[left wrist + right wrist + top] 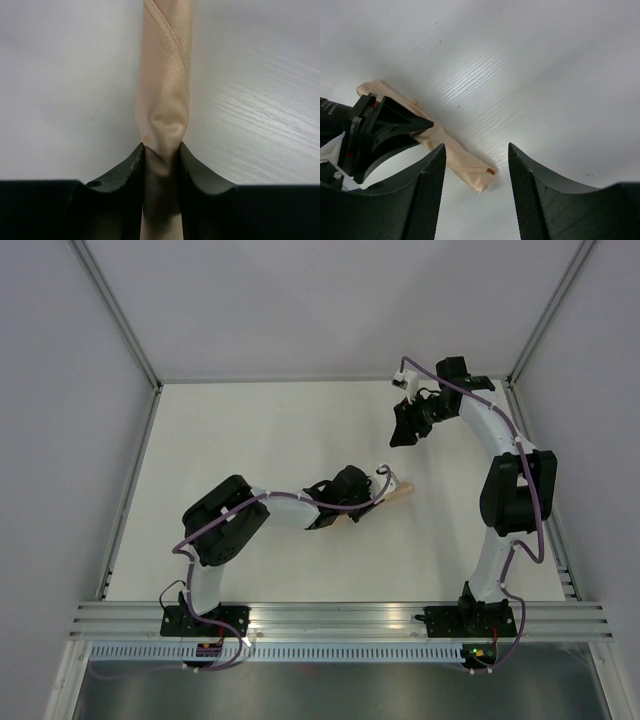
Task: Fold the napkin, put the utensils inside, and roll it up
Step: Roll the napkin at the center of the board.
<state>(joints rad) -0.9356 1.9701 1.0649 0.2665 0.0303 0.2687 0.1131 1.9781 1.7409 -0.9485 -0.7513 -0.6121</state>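
Your left gripper [162, 151] has its jaws pinching the rolled napkin [165, 95], which lies as a thin roll near the middle of the table [250, 430]. Your right gripper [476, 152] hangs well apart toward the far right, jaws spread and holding nothing.

napkin [165, 95]: rolled into a narrow tan tube, running straight up from the fingers to the top edge
left gripper [161, 150]: clamped on the napkin, black fingers [125, 170] pressing both sides
napkin detail: pinched in just above the fingertips; diagonal fold line near the top
table [260, 125]: white, fine grain at right
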